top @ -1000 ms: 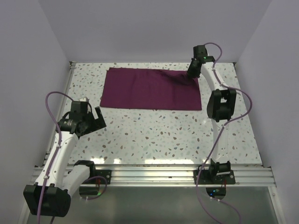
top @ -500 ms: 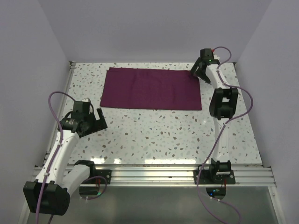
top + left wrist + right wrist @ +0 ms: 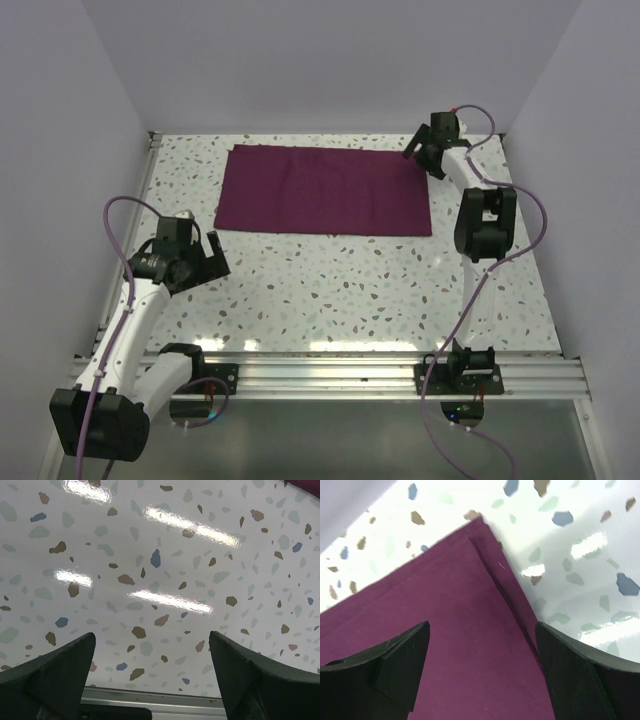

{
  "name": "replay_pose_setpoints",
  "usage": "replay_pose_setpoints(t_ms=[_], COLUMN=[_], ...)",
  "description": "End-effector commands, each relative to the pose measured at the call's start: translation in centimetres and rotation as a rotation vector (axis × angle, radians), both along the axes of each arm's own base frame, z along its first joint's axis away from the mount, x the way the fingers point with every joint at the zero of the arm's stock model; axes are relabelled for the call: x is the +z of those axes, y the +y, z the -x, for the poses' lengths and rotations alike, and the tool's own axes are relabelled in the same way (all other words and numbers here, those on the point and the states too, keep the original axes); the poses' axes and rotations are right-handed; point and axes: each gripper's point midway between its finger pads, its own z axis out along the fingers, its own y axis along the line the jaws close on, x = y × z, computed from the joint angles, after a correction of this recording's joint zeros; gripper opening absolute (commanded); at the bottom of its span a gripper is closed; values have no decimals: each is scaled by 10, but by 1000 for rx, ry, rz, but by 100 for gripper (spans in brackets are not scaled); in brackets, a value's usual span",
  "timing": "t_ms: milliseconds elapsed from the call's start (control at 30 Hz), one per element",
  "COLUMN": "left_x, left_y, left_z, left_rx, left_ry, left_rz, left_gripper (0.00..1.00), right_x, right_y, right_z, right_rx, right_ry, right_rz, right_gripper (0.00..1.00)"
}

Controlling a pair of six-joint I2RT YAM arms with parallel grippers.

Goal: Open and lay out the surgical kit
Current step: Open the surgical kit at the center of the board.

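The surgical kit shows only as a dark purple cloth wrap (image 3: 324,190), lying flat on the far half of the table, its long sides running left to right. It looks like a neat rectangle with faint creases. At its far right corner (image 3: 479,522) a folded edge runs along the right side, perhaps a second layer; no tray or instruments are visible.

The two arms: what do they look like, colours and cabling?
Both have white links with black joint housings. The left gripper and right gripper have black, wedge-shaped fingers. A lavender cable loops along each arm. No markings are legible.
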Motion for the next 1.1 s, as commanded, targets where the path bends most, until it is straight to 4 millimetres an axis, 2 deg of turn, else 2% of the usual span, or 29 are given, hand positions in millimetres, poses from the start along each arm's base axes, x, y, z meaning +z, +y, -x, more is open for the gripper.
replay_pose_setpoints(t_ms=[0, 33, 333, 500, 700, 800, 833, 900, 1033, 1067], left_x=[3, 3, 0, 1, -2, -2, -2, -3, -2, -2], left_y=[-2, -2, -5, -6, -8, -9, -9, -9, -9, -8], left_z=[-5, -5, -5, -4, -3, -3, -4, -3, -4, -4], left_rx=[3, 2, -9, -12, -21, -24, -24, -24, -22, -19], left_ry=[-27, -29, -14, -14, -3, 0, 0, 3, 3, 3], left_rz=[3, 2, -2, -6, -12, -13, -13, -13, -14, -16], left_gripper=[100, 100, 100, 100, 100, 100, 100, 100, 100, 100], right_x=[60, 57, 18, -12, -33, -34, -32, -30, -24, -21], right_y=[8, 8, 14, 14, 15, 16, 15, 14, 12, 12], right_z=[-28, -38, -53, -53, -51, -48, -48, -48, -50, -50], right_rx=[35, 35, 51, 46, 36, 35, 36, 36, 43, 43], right_ry=[-162, -164, -134, -92, -59, -56, -61, -65, -70, -73], right_rz=[-21, -22, -39, -43, -61, -63, -60, -53, -36, -34], right_gripper=[89, 88, 83, 81, 74, 67, 59, 51, 24, 20])
